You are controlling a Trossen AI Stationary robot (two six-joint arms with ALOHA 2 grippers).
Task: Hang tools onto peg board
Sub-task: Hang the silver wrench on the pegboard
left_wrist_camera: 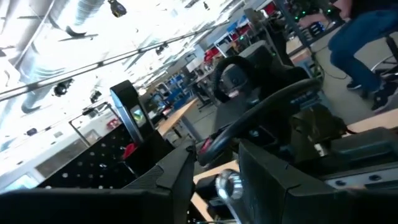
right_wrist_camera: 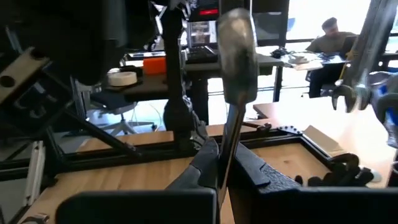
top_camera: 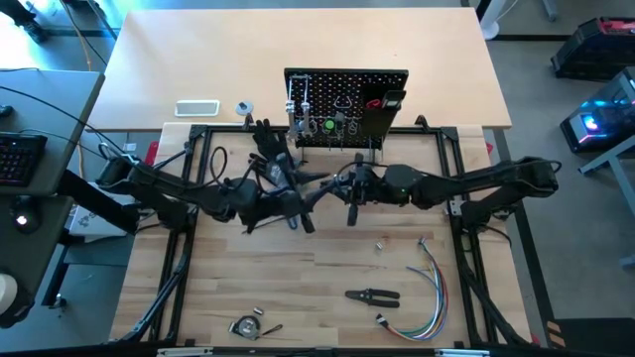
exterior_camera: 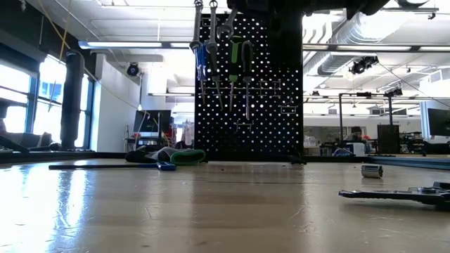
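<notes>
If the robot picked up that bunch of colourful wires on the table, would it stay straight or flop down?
The bunch of colourful wires would probably flop: it already lies in a loose curve on the table. It looks thin, so likely light for its size. The strands fan apart at the ends, so some might slip free of a pinch.

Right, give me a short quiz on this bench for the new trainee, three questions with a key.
1. True or false: the peg board has nothing hanging on it.
2. What is clamped in the right gripper? A) a wrench B) a glove C) a hammer
3. Name the dark-handled tool lying on the table next to the bundle of wires.

Key
1. False: several tools hang on its front.
2. A
3. The pliers.
</notes>
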